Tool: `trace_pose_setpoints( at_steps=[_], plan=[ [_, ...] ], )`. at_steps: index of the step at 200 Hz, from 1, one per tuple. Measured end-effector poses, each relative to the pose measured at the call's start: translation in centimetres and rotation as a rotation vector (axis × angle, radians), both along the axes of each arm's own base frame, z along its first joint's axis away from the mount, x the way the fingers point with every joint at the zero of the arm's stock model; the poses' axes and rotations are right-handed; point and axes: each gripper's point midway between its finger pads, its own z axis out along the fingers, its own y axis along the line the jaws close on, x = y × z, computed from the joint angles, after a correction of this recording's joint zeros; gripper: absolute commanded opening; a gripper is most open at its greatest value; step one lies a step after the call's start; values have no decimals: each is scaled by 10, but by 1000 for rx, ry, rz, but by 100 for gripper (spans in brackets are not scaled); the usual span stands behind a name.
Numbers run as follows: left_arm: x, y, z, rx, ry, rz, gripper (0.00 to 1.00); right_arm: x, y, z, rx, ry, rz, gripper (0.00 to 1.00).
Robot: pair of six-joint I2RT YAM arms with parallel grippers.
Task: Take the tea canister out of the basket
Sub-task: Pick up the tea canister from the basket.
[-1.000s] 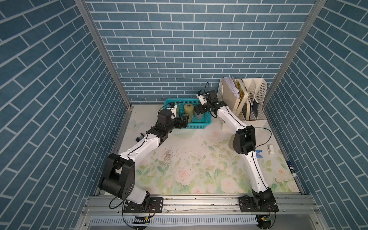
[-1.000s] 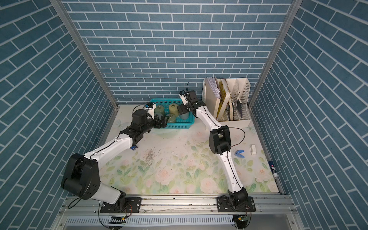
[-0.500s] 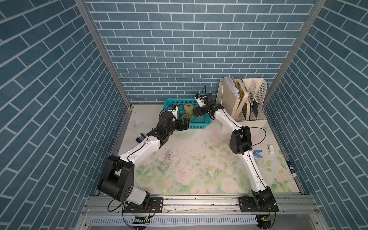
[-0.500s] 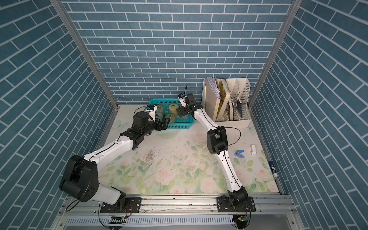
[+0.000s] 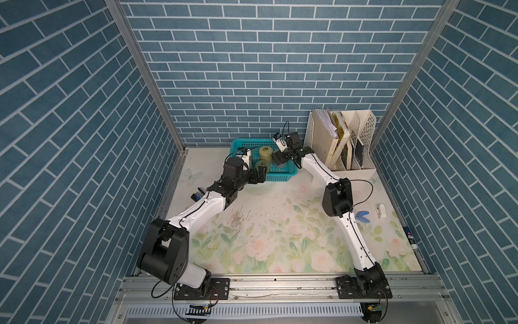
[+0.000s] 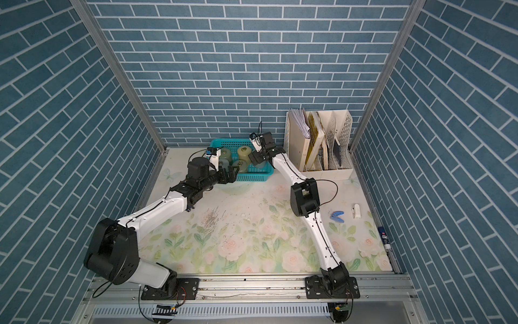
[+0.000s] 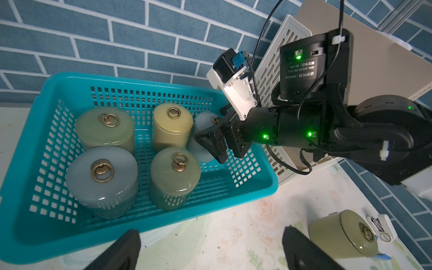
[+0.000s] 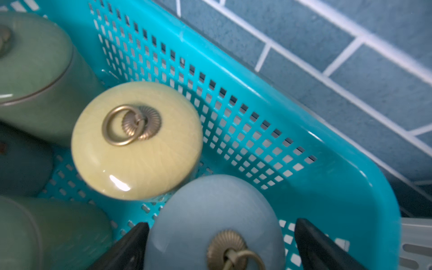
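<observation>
- Tea canister (image 8: 201, 205) meant here is, I judge, the pale blue one; it sits lid up inside the basket (image 8: 327, 163), at the end nearest the cream file rack (image 7: 280, 58), just beside a yellow canister (image 8: 138, 149).
- Right gripper (image 8: 222, 225) hangs over it with jaws spread wide, one finger on each side of the lid; nothing is grasped. That straddle suits a squeeze on the round wall, not the small ring.
- Left gripper (image 7: 211, 232) is empty and spread just outside the basket's near wall, probably to keep clear or to steady the light plastic.
- Glazed ceramic, smooth and glossy, likely slippery; each domed lid carries a brass shell boss with a loose ring. The basket is thin teal lattice with a flared rim.
- An olive canister (image 7: 343, 233) lies on its side on the floral mat (image 5: 280, 224), outside the basket.
</observation>
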Motion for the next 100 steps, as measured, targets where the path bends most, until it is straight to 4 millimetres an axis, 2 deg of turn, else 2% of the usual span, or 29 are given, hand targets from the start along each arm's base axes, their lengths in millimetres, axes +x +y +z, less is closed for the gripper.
trace_pose_setpoints(
  at_steps=[100],
  plan=[
    [0, 1, 0, 3, 0, 6, 100, -18, 2, -5, -25, 29, 88, 81]
  ],
)
